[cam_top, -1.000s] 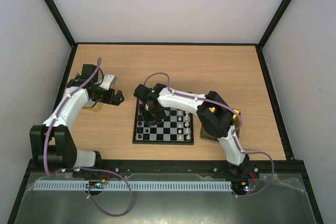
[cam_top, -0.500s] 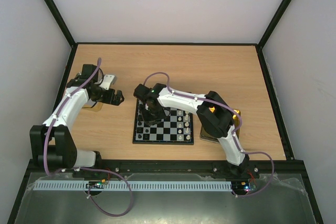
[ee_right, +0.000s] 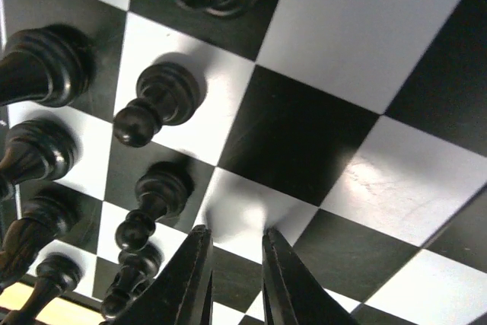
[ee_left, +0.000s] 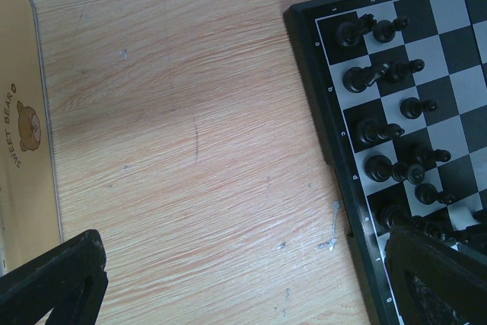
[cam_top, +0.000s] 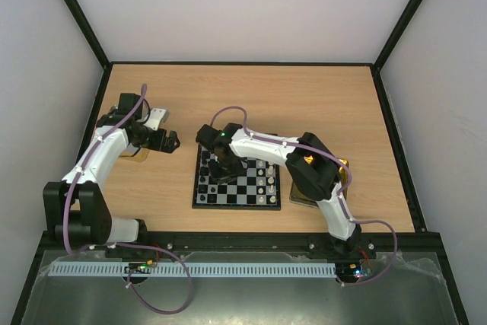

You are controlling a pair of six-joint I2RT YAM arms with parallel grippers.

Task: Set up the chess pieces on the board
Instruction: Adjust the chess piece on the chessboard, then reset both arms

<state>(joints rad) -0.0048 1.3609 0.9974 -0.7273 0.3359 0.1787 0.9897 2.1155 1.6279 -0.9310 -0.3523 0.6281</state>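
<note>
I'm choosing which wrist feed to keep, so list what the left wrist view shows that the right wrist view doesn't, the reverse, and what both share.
Left wrist only: the gold tin and the left claw spread wide above the table.
Right wrist only: the right claw low over a pale square, a narrow empty gap between its fingers.
Both: some wooden table, the board's black border and checkered squares, and black chess pieces along one side.

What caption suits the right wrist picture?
Narrowly parted black pincer over a pale square of the black-and-grey checkered chessboard, small black chess pieces standing to its left.
</note>
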